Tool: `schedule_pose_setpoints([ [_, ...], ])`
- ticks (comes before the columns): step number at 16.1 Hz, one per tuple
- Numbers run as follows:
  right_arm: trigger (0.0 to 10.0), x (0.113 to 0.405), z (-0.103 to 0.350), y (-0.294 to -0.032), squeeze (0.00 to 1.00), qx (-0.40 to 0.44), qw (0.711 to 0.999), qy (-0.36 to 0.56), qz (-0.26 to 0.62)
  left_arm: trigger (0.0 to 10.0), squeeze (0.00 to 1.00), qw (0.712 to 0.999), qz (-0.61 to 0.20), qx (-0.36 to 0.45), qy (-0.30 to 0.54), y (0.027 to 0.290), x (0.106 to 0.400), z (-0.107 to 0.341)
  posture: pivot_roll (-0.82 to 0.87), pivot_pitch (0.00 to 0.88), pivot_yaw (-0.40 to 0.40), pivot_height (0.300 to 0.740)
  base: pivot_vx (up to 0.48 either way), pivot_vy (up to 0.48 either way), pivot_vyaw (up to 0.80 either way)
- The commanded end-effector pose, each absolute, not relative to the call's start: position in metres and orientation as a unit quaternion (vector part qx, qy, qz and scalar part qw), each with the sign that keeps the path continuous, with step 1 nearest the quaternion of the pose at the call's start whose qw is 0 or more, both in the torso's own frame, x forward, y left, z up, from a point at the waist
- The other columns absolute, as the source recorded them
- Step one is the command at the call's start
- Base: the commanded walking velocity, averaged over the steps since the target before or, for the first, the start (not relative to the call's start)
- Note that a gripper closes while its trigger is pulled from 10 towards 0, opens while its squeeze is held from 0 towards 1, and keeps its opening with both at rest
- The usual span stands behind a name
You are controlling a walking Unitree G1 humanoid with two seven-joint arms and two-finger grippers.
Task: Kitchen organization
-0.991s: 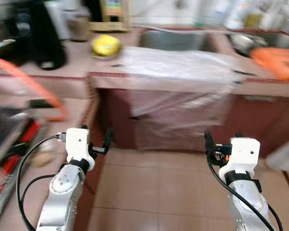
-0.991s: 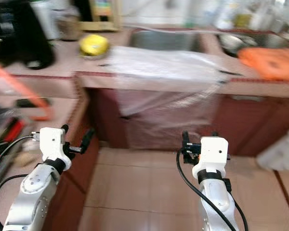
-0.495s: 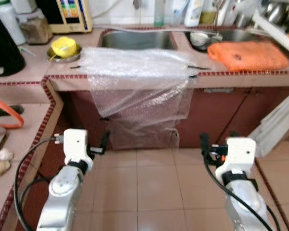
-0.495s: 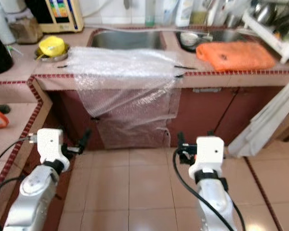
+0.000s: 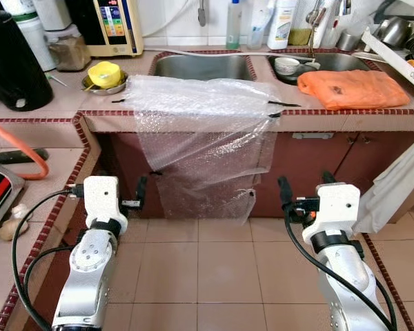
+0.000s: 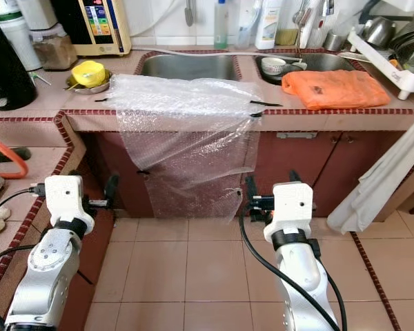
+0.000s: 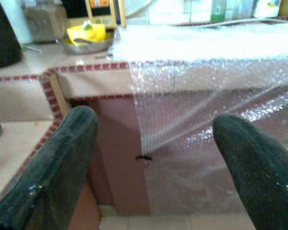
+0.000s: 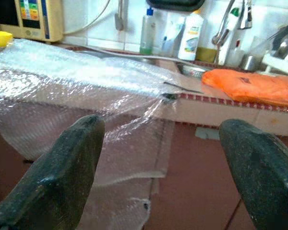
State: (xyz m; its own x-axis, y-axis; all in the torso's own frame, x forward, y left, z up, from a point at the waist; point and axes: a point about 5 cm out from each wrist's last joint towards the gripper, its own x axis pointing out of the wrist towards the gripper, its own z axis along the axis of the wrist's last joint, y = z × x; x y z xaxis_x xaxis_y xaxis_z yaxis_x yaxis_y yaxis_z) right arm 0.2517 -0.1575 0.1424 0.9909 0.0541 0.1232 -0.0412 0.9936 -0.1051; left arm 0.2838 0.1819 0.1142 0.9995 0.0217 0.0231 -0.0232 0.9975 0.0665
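A sheet of bubble wrap (image 5: 201, 131) lies over the counter edge in front of the left sink (image 5: 200, 67) and hangs down past the cabinet front. An orange cloth (image 5: 352, 88) lies on the counter before the right sink. A yellow item sits in a small metal bowl (image 5: 105, 76) on the counter to the left. My left gripper (image 5: 127, 193) and right gripper (image 5: 303, 186) hover high above the tiled floor, short of the cabinet. Both are open with nothing between their fingers (image 7: 62, 158) (image 8: 72, 158), and both point toward the hanging bubble wrap (image 7: 206, 120) (image 8: 86, 86).
A side counter (image 5: 55, 158) runs along my left with an orange loop (image 5: 21, 134) and a black jug (image 5: 14, 62). Bottles (image 5: 283, 24) and a dish rack (image 5: 400, 41) stand behind the sinks. A pale cloth (image 5: 400, 183) hangs at the right. Brown floor tiles (image 5: 214, 269) lie ahead.
The camera has swung right and steadied, so the sink counter now sits centred and sharp. Both grippers hold the same open pose in front of me.
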Motion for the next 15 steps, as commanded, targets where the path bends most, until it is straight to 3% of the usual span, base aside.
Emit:
schedule_pose_setpoints([
  [1,10.0,0.250,0.146,-0.154,0.00,-0.043,0.996,-0.071,0.037,10.0,0.00,0.998,0.022,0.048,-0.028,0.186,0.283,0.120,0.02,0.056,0.038,0.740,0.000,0.000,0.00],
  [6,10.0,0.243,0.153,-0.148,0.00,-0.030,0.994,-0.086,0.055,10.0,0.00,0.998,0.006,0.032,-0.048,0.189,0.278,0.132,0.02,0.074,0.031,0.740,0.104,0.000,0.00],
  [15,10.0,0.244,0.160,-0.139,0.00,-0.043,0.991,-0.100,0.079,10.0,0.00,0.998,-0.014,0.021,-0.050,0.180,0.277,0.134,0.03,0.055,0.021,0.740,0.409,0.000,0.00],
])
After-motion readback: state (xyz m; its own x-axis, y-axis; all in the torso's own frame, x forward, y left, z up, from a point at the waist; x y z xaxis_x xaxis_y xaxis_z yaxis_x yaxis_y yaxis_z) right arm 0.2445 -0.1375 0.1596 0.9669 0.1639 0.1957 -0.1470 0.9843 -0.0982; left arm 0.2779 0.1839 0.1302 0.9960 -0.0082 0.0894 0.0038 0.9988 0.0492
